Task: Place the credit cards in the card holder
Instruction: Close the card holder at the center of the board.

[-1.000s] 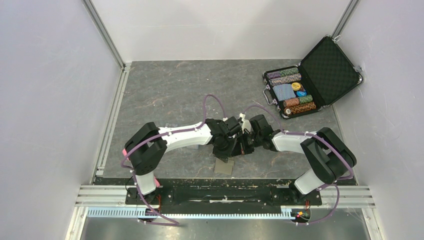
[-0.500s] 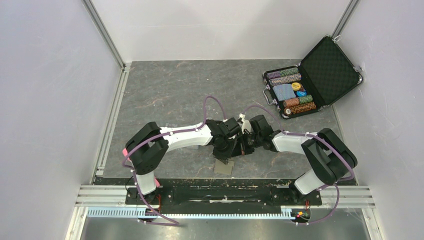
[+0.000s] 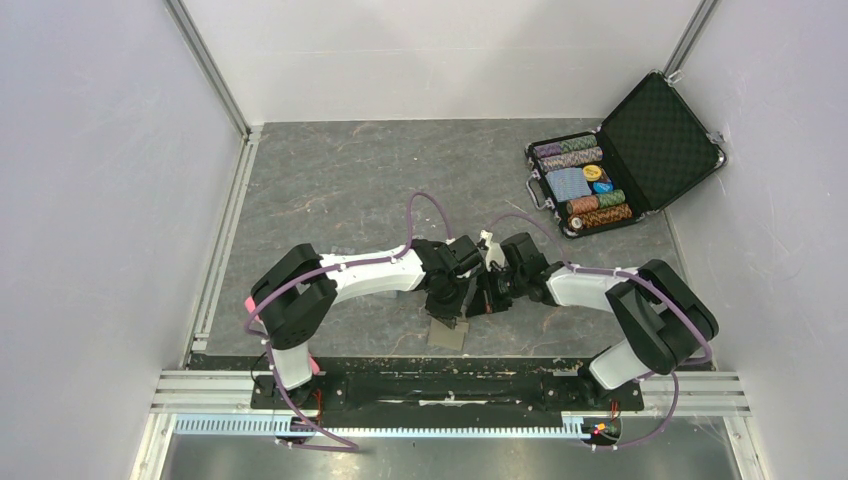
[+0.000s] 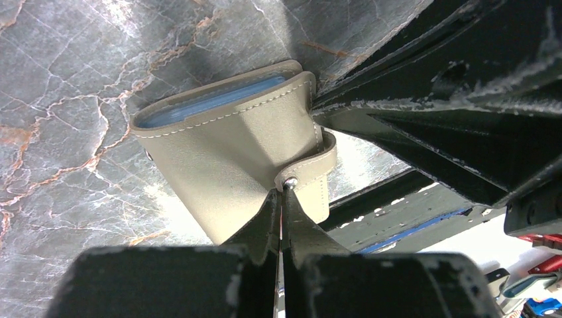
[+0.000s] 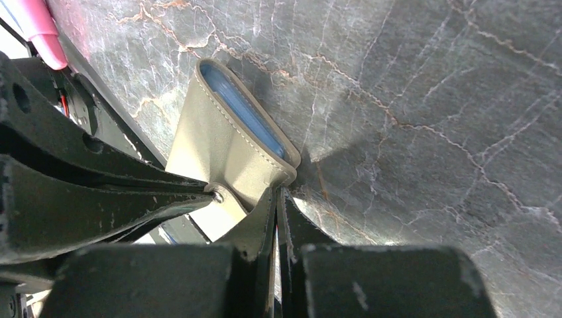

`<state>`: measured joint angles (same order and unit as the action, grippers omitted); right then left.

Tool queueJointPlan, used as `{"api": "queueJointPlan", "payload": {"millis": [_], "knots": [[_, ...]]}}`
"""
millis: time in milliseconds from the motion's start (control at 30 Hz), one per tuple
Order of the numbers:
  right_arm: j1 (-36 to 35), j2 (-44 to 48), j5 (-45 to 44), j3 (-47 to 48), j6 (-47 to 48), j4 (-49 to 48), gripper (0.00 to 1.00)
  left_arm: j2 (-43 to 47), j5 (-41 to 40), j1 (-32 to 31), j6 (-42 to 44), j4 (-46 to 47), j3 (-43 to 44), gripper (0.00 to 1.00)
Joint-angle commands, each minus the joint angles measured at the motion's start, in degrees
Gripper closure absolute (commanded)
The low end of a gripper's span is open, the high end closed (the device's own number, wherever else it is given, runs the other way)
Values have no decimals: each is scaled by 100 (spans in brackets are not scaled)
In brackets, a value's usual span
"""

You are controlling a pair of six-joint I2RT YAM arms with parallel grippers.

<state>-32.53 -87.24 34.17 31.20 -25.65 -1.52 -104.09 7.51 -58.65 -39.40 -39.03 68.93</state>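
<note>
The olive-tan card holder (image 4: 232, 139) is folded, with pale blue pockets showing at its open edge, and is held low over the table. It also shows in the right wrist view (image 5: 222, 149) and the top view (image 3: 447, 333). My left gripper (image 4: 283, 191) is shut on its snap strap, right at the round snap (image 4: 289, 180). My right gripper (image 5: 276, 193) is shut on the holder's corner beside the strap. In the top view both grippers, left (image 3: 458, 308) and right (image 3: 484, 300), meet over the holder. Pale loose cards lie on the table beside and under my left arm.
An open black poker-chip case (image 3: 600, 170) stands at the back right. The black and metal base rail (image 3: 450, 385) runs along the table's near edge, close below the holder. Grey walls enclose the table on three sides.
Both arms have shifted only slightly, the right wrist edging toward the near edge. The card holder stays pinched between the two grippers.
</note>
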Motion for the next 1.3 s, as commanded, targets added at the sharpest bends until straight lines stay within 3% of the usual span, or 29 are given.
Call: {"api": "queueJointPlan", "payload": {"millis": [0,333,767,1267], "knots": [[-38,233,-42,-68,164,-9,100,-75,-296,-50,-64,-158,-20,98],[-42,836,327,-293,201,-255,100,-181,-293,-45,-51,-193,-55,98],[-297,501,731,-435,-145,-900,100,-246,-300,-50,-34,-211,-90,98],[-557,56,513,-254,-120,-767,100,-266,-336,-50,1,-245,-11,98]]}}
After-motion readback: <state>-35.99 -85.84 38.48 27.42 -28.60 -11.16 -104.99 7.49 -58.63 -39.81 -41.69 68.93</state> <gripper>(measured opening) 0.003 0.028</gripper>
